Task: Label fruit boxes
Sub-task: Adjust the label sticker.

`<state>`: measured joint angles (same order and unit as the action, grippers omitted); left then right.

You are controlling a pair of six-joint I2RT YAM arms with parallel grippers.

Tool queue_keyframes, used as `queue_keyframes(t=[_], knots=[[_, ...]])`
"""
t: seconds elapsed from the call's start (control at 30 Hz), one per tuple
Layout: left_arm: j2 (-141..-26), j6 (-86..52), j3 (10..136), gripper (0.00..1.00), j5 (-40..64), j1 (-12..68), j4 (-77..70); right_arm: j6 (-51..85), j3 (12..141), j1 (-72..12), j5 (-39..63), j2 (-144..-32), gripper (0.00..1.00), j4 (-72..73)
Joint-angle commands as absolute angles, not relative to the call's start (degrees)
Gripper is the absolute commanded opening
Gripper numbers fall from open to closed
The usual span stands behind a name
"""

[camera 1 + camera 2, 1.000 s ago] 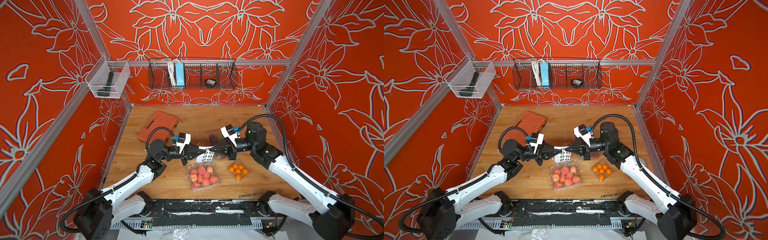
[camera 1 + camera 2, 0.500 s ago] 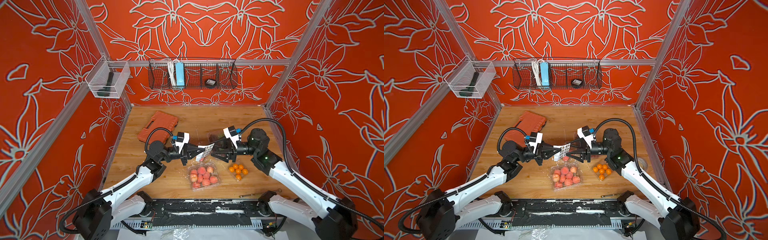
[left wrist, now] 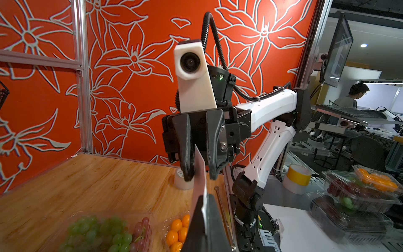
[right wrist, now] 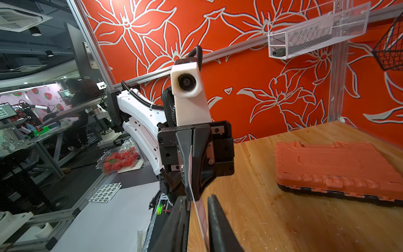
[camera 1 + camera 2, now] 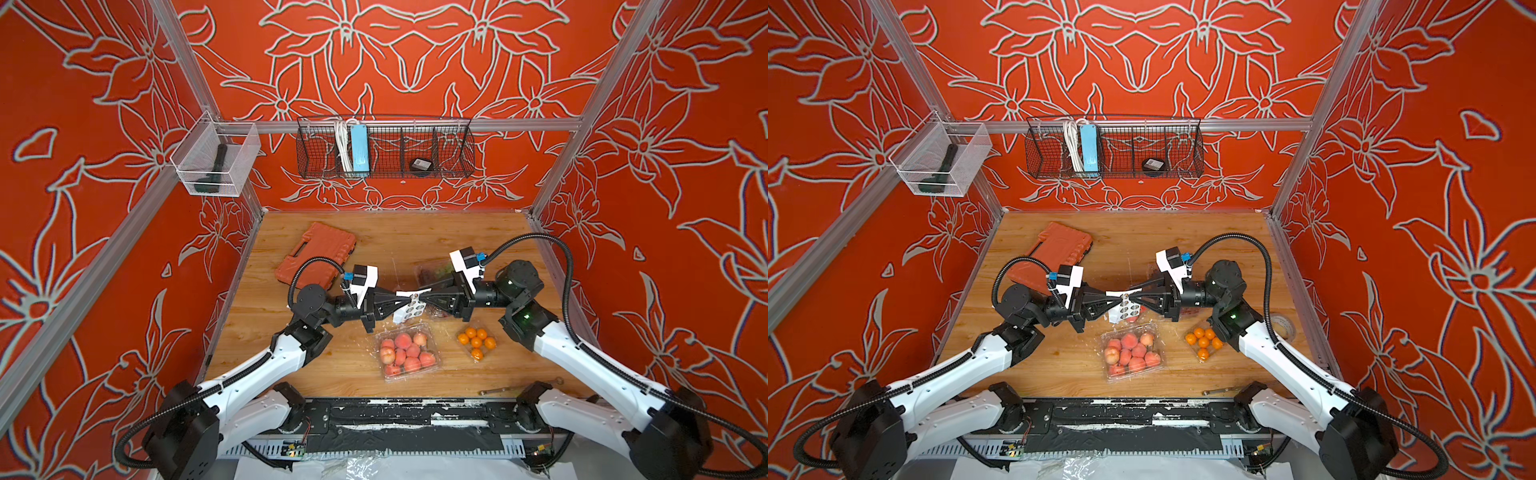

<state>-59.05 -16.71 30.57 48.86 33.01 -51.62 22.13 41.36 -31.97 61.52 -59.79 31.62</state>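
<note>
Boxes of fruit (image 5: 409,353) lie lower centre in both top views, lids up for labelling; above them the left gripper (image 5: 398,298) clamps the sticker sheet (image 5: 412,309) steady while the right gripper (image 5: 423,296) straddles its edge, jaws apart, probably to peel one

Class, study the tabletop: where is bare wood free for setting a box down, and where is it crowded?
Free: the far strip of table to the right of the tool case; also the near patch left of the peach box. Crowded: the middle, where left gripper and right gripper meet at the sticker sheet.
</note>
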Motion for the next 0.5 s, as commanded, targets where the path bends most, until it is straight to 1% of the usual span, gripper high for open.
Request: queue_keyframes(t=[0.0, 0.07, 0.2, 0.33, 0.4, 0.47], knots=[[-58.09, -17.75, 29.71, 0.00, 48.43, 33.30, -54.65, 21.92, 41.32, -32.46, 63.11, -59.89, 0.20, 34.13], [-58.25, -17.79, 29.79, 0.00, 48.68, 33.31, -54.51, 22.31, 41.71, -32.67, 63.49, -60.34, 0.14, 34.76], [-57.70, -15.94, 29.92, 0.00, 48.42, 33.31, -52.31, 22.92, 41.73, -32.95, 63.89, -60.95, 0.07, 36.00], [-57.13, -16.28, 29.59, 0.00, 48.42, 33.31, -52.72, 21.87, 41.65, -33.05, 64.03, -61.12, 0.05, 34.81], [-57.29, -16.51, 29.53, 0.00, 48.94, 33.31, -53.02, 21.80, 41.84, -33.15, 64.29, -61.43, 0.00, 34.72], [-57.39, -16.30, 29.62, 0.11, 48.96, 33.31, -52.76, 21.29, 42.06, -33.18, 64.68, -61.48, 0.00, 34.04]])
